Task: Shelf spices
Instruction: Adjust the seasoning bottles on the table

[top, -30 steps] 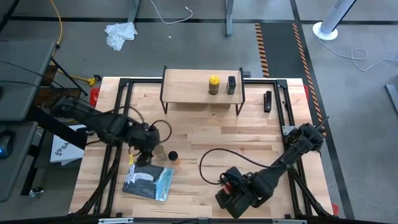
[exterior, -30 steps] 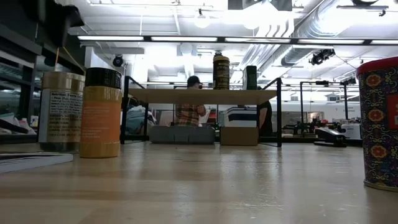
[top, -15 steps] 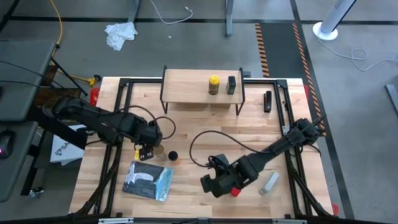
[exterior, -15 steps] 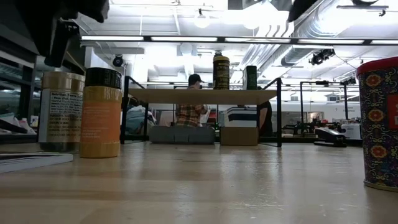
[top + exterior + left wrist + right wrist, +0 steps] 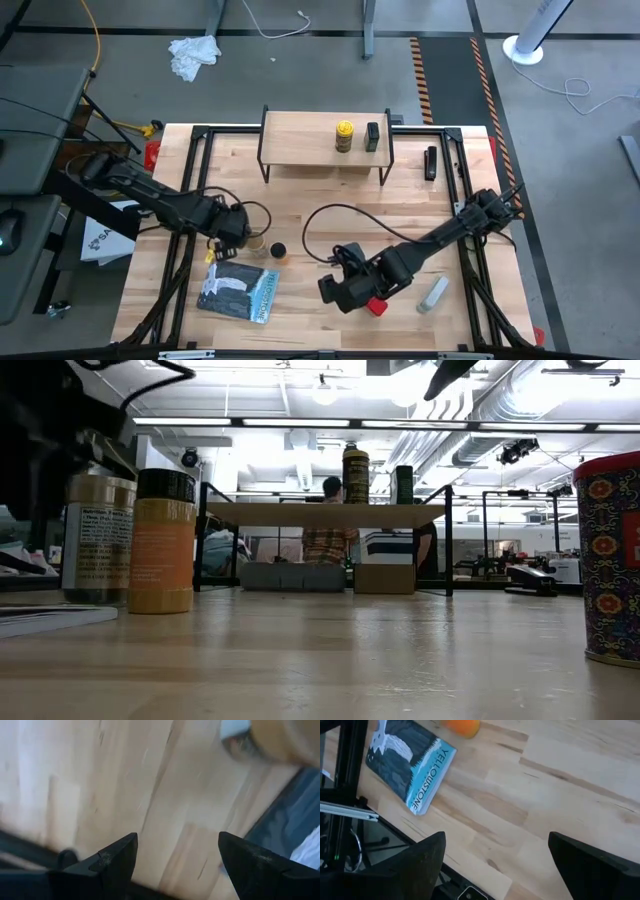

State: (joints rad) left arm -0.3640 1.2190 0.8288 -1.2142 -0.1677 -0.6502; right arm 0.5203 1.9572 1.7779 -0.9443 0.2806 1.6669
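Two claws gaping, empty | left claw (image 5: 232, 232) by tan cylinder (image 5: 254, 242) | right claw (image 5: 335, 290) beside red square tin (image 5: 376, 305)

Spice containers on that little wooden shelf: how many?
2: a yellow jar and a small black rectangular tin, side by side on the wooden plank shelf. None seems hidden.

A blue-grey book (image 5: 238, 293) titled "YELLOWSTONE" lies flat near the front left corner of the wooden bench (image 5: 330, 205). A small grey bar (image 5: 433, 294) lies toward the front right. A white crumpled cloth (image 5: 193, 54) sits on the floor behind the bench. In the low view a person (image 5: 328, 535) stands in the room beyond.
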